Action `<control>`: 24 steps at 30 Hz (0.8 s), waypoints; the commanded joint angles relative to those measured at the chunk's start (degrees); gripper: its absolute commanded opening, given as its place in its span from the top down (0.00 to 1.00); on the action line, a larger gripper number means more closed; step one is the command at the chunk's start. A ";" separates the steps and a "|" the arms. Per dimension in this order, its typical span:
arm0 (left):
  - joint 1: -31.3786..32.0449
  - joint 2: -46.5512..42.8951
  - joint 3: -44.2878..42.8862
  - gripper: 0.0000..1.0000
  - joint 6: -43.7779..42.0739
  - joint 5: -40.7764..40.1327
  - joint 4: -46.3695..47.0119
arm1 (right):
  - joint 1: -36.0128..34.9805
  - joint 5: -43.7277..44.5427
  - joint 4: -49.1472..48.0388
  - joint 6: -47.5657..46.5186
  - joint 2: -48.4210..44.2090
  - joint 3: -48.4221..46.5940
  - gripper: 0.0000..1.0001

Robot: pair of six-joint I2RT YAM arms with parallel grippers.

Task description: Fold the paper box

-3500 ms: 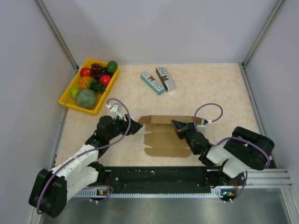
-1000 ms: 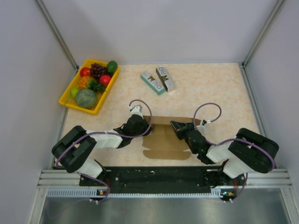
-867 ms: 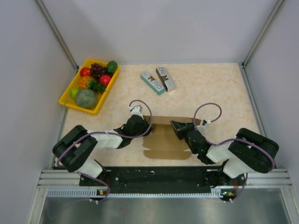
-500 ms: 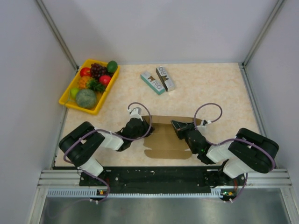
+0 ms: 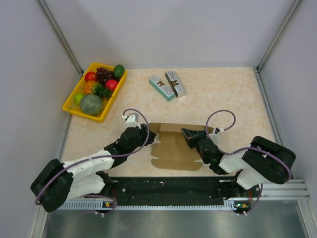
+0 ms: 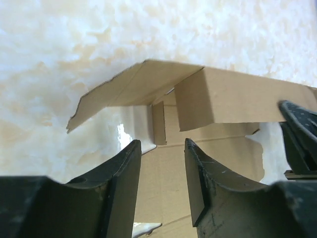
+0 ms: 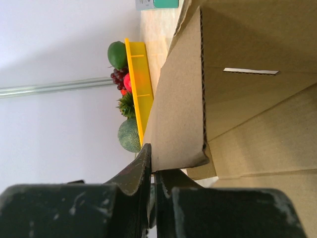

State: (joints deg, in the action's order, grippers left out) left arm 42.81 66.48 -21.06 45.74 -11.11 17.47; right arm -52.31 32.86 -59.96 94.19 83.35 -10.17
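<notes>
The paper box (image 5: 176,148) is a brown cardboard sheet lying in the middle of the table, its back flaps partly raised. My left gripper (image 5: 145,133) hovers at the sheet's left edge. In the left wrist view this gripper (image 6: 162,148) is open, with bare cardboard (image 6: 218,96) showing in the gap and nothing held. My right gripper (image 5: 184,132) sits over the sheet's back right part. In the right wrist view it (image 7: 152,167) is shut on the edge of a raised cardboard flap (image 7: 178,114).
A yellow fruit tray (image 5: 72,105) stands at the back left and also shows in the right wrist view (image 7: 141,84). Two small printed boxes (image 5: 168,84) lie behind the sheet. Grey walls close in both sides, and a black rail (image 5: 173,191) runs along the near edge.
My left gripper has closed partway and moved slightly right, to the sheet's left edge, with its arm stretched lower. The right gripper holds the same flap in the same place.
</notes>
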 commanded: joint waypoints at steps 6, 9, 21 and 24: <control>-4.90 -20.24 -0.56 0.57 -8.03 -11.47 -16.75 | 0.11 -1.13 -0.33 -0.59 0.14 0.33 0.99; -14.54 -18.59 -3.28 0.57 -8.38 -5.28 -17.21 | 0.02 -1.40 -0.42 -0.68 0.32 0.24 0.99; -29.54 20.95 -21.30 0.82 -8.04 46.51 0.70 | 0.02 -1.40 -1.03 -0.33 0.93 0.15 0.99; -29.45 25.10 -20.25 0.88 -6.10 50.13 4.06 | 0.02 -1.40 -1.21 0.11 1.29 -0.02 0.99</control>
State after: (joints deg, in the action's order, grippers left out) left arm 13.52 88.49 -41.04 37.60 24.34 13.52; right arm -52.31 31.79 -60.42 94.35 83.74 -10.17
